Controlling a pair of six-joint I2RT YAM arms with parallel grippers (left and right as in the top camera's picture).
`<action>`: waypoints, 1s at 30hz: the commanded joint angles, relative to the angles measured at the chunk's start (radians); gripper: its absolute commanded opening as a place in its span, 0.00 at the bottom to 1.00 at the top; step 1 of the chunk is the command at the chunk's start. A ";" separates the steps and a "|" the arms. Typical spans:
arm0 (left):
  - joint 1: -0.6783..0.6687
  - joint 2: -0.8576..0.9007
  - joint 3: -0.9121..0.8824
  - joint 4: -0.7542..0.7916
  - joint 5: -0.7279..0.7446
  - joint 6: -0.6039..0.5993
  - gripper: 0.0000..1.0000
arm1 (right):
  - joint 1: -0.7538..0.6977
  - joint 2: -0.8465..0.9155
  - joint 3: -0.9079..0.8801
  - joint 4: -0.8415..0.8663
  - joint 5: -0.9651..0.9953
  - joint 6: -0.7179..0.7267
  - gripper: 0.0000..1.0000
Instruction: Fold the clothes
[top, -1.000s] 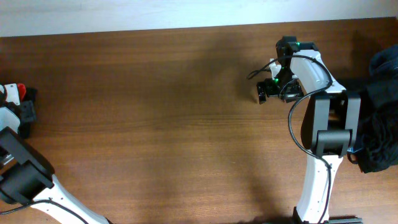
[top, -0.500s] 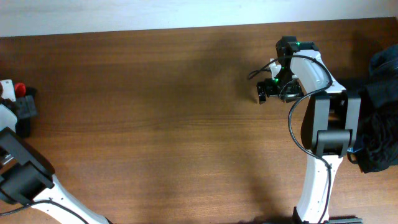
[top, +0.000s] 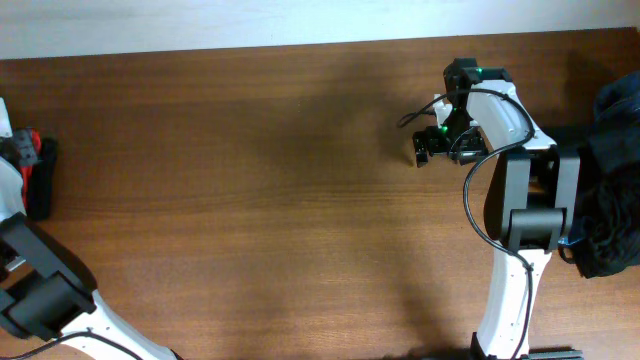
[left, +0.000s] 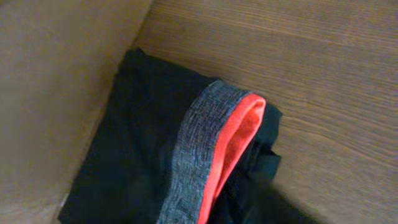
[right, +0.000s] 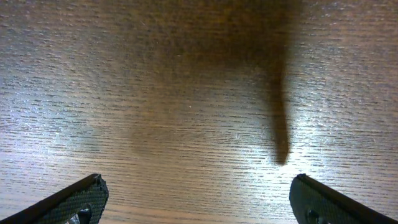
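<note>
Brown wooden table (top: 250, 200), dark garment heap (top: 615, 190) at its right edge

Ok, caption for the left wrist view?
Black soft-fabric pants, grey waistband and red inner edge showing, on brown wooden table.

The brown wood table (top: 250, 180) has black pants (left: 143, 149) at its left edge and a dark heap (top: 612, 200) at its right edge.

site: likely a robotics lab | cue: left arm (top: 40, 290) and right arm (top: 520, 200) with exposed cable (top: 466, 205) at a wood table (top: 250, 200) | backdrop: plain pale wall (top: 200, 25)
</note>
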 joint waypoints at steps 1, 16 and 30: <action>0.024 -0.020 0.012 0.015 0.034 -0.127 0.05 | 0.002 -0.017 -0.009 0.000 0.012 -0.002 0.99; 0.066 0.087 0.012 0.047 0.169 -0.263 0.00 | 0.002 -0.017 -0.009 0.000 0.012 -0.003 0.99; 0.064 0.151 0.031 0.074 0.321 -0.265 0.00 | 0.002 -0.017 -0.009 0.000 0.012 -0.002 0.99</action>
